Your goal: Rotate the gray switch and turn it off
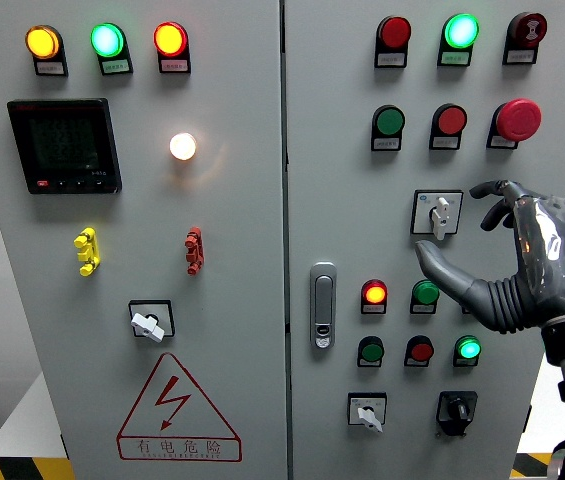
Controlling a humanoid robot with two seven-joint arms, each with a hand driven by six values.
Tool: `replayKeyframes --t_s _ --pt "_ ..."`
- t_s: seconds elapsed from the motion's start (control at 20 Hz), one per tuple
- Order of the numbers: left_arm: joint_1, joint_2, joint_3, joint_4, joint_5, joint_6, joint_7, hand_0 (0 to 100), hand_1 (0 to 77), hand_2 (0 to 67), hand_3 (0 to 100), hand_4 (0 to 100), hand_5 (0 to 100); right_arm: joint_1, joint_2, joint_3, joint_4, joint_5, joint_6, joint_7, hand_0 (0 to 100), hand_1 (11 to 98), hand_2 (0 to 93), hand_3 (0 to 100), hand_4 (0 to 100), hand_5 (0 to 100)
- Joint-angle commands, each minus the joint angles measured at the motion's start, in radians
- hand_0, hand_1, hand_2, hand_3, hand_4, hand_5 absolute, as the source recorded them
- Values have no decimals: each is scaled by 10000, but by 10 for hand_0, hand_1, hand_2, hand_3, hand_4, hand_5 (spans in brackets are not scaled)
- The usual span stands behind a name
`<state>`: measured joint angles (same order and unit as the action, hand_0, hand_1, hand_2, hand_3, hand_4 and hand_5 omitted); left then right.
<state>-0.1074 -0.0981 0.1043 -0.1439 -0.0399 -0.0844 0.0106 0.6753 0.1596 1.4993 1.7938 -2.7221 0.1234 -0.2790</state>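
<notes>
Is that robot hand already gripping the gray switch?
No. The right robot hand is open, fingers spread beside the gray switch, whose handle stands roughly upright.

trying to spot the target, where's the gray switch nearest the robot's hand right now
In the head view, the gray switch sits on the right panel, below the red round button and above the green button, just left of the right hand.

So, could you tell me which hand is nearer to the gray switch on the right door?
Right. The right hand sits open just right of the gray switch, thumb below it. The left hand is out of view.
</notes>
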Motion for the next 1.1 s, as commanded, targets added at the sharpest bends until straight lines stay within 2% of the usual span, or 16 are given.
replayKeyframes --t_s 0.0,0.15,0.2,0.3,0.4,0.5,0.7,1.05 --pt "0 0 0 -3 0 0 2 336 0 123 223 119 123 -172 -1 146 315 -38 84 288 0 313 285 439 321 483" --pt "0 0 0 -3 0 0 2 336 0 123 222 120 123 -463 -1 269 699 -497 238 993 0 313 277 400 283 420" --pt "-15 15 0 -3 0 0 2 336 0 123 222 119 123 -555 -16 346 821 -514 238 1117 0 313 274 394 281 415" --pt "0 0 0 -3 0 0 2 337 0 123 222 120 123 -709 -16 392 1006 -590 253 1164 0 314 247 359 240 370" --pt "-15 0 0 -3 0 0 2 335 0 123 223 119 123 -908 -16 469 1220 -652 238 1439 0 314 232 321 204 344" --pt "0 0 0 -3 0 0 2 335 0 123 223 119 123 -1061 -16 515 1404 -682 253 1502 0 316 226 298 178 323" --pt "0 0 0 -3 0 0 2 337 0 123 223 119 123 -1246 -16 653 1696 -1035 254 1976 0 322 178 239 121 251" --pt "-15 0 0 -3 0 0 2 337 0 123 222 119 123 -1614 -16 837 2094 -1097 254 2391 0 332 152 213 108 198"
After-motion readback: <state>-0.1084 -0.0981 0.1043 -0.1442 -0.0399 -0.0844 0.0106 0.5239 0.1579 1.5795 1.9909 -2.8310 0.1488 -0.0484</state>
